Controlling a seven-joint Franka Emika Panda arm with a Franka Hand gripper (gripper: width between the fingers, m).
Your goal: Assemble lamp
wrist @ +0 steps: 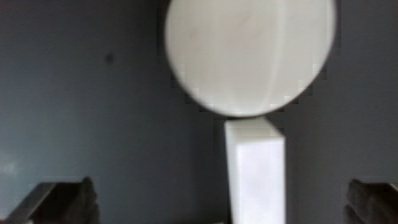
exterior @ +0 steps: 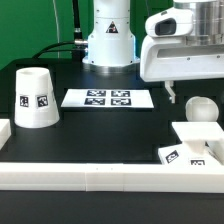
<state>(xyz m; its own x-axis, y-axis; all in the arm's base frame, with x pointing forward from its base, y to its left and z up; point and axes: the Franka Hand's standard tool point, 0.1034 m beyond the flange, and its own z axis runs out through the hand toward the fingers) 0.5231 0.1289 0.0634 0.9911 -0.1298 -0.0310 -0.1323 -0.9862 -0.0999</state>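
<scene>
1. Wrist view shows me the fingers [wrist: 59, 203] as two dark tips spread wide at the frame's edges, with nothing pinched between them. In the exterior view they hang clear of the tabletop [exterior: 115, 130].
2. Nearest to them is the bulb [exterior: 200, 108], resting on the tabletop just beside the fingers, toward the exterior view's right. In the wrist view the bulb [wrist: 249, 55] lies ahead of the gap, not inside it. Closing from here would, I judge, catch air or clip the rounded top and send it rolling.
3. A narrow white strip [wrist: 254, 170] runs from the bulb toward the fingers. I cannot tell whether it is the bulb's stem or the edge of another part. If I descend without knowing, a tip could land on it.
4. The base [exterior: 195, 140] sits close to the bulb, nearer the exterior camera. A nudged bulb could knock against it, or a finger could come down on its edge and shift it.
5. Farther out, the marker board [exterior: 108, 98] lies flat mid-tabletop, and the shade [exterior: 35, 98] stands well apart at the exterior view's left. I see no risk to either in this approach.
6. The bulb's smooth curve would probably let it slip out of an off-centre pinch, so I would centre the gap over it before closing.
</scene>
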